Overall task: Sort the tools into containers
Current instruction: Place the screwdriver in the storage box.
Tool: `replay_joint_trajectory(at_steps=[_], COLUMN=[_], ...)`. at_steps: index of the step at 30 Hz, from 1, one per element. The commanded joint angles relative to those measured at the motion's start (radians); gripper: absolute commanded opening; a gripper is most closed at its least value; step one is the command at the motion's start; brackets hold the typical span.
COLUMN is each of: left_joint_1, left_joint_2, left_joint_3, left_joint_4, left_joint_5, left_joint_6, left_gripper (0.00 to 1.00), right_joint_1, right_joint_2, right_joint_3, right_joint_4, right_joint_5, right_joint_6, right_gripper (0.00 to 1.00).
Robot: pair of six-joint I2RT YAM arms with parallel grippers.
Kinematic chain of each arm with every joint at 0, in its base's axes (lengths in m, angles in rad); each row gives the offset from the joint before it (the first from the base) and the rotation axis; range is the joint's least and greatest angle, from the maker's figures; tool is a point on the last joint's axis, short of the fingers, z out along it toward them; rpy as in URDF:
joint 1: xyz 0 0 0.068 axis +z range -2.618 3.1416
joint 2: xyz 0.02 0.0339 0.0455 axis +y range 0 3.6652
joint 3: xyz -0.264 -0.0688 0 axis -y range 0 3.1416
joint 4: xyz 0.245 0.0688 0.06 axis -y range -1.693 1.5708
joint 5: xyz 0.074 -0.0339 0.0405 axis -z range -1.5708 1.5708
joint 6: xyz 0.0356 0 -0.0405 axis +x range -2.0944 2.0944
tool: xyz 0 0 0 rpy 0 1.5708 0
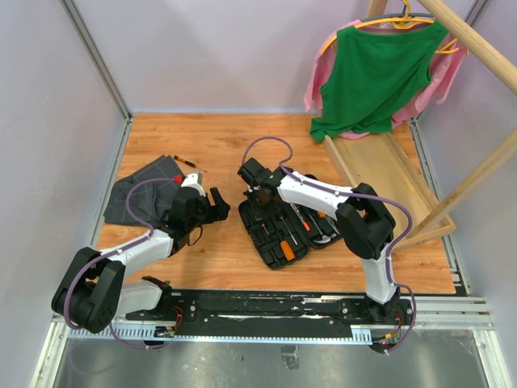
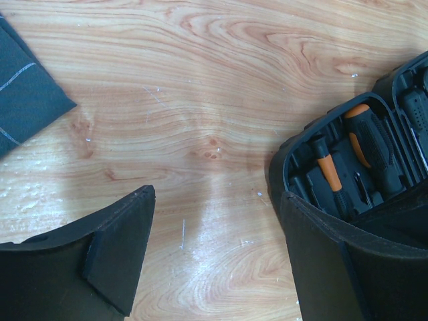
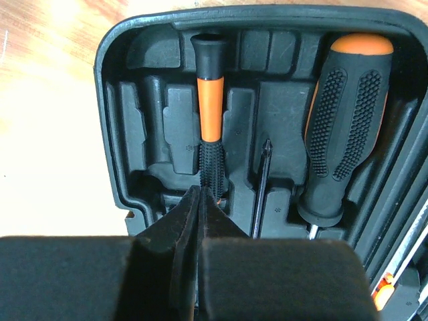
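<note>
Pinched shut, the right hand [image 3: 200, 195] touches the thin screwdriver [image 3: 210, 114] lying in the tool case [image 3: 107, 134] at its 12 o'clock, probably light and stiff, best gripped at its bumpy black part; the left hand [image 2: 214, 200] hangs wide.

The black plastic case [image 1: 271, 236] lies open on the wooden table [image 1: 218, 137], its two halves flat and side by side, with moulded slots inside. In the left half, a thin screwdriver [image 3: 210, 100] with an orange and black handle lies in one slot, its handle pointing to the rounded end of the case. Just beside it lies a thin dark shaft [image 3: 261, 187] with a cross tip. Next to that is a thick screwdriver [image 3: 344, 120] with a black dotted grip and an orange cap. The right half holds more tools [image 1: 311, 222] with orange parts, too small to tell apart. One small thin tool [image 1: 186, 161] lies alone, well apart from the case.
</note>
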Motion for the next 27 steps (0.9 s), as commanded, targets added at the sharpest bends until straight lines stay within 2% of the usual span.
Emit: replay_joint_trajectory(at_steps=[1,19,27], left_joint_1=[0.005,0.005,0.005], left_joint_2=[-0.009,-0.001,-0.010], left_joint_3=[0.011,0.011,0.009], left_joint_4=[0.011,0.013,0.014], left_joint_5=[-0.015,-0.011,-0.017], left_joint_6=[0.010,0.010,0.012], left_gripper=[0.79,0.80,0.79], right_joint_1=[0.020,0.046,0.048], right_joint_2=[0.182,0.336,0.227], right_joint_3=[-0.117,-0.213,-0.225], right_joint_4=[-0.132,-0.103,-0.078], right_joint_5=[0.038,0.039,0.076], right_joint_6=[-0.009,-0.018,-0.015], right_gripper=[0.01,0.01,0.01])
